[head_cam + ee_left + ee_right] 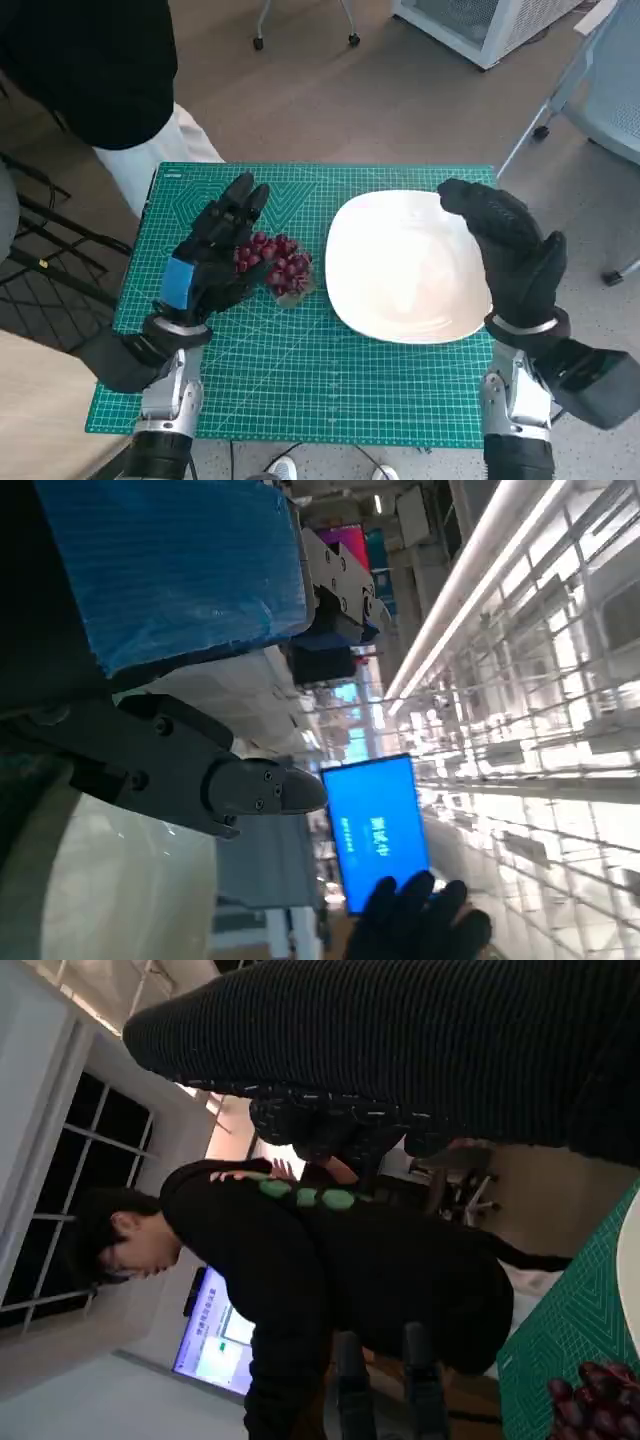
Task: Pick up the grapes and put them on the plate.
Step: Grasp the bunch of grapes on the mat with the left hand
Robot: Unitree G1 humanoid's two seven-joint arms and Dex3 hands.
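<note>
A matt green cutting mat (300,390) printed with fine pale grid lines is covering the table at the centre of the head view, a smooth, glossy white plate (400,265) lying on it. The grapes (278,265) are showing shiny dark red skins. The right hand (510,250) is wearing a black knitted glove; the left hand (215,255), of hard black plastic, is carrying smooth blue tape. The floor (330,100) is looking like matt grey-brown vinyl or concrete.

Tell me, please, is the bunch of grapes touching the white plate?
Apart: in the head view a strip of green mat shows between the grapes and the plate rim.
</note>
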